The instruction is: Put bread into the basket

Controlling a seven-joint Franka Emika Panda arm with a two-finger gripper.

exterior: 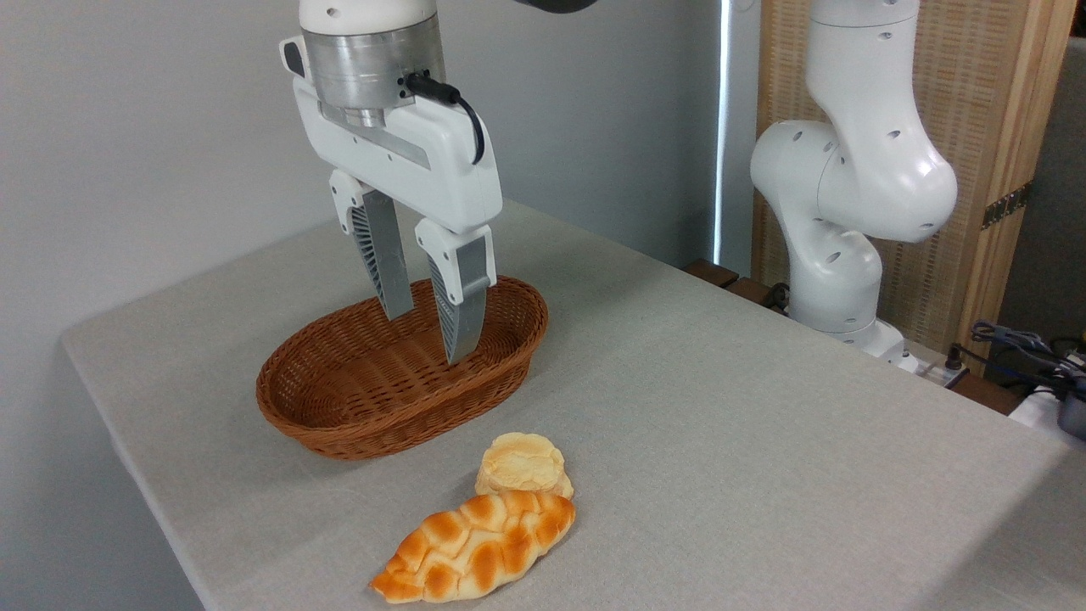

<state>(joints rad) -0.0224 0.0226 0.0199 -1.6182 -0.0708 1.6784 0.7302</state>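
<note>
Hanging over the basket (403, 373), my gripper (428, 335) points down with its fingers parted and nothing between them, the tips high over the rim and above the bare woven floor. The bread (475, 547) lies on the table (764, 424) well in front of the basket, near the front edge, its long axis running slantwise. A bun (522, 465) sits touching the loaf's upper end, between it and the basket.
</note>
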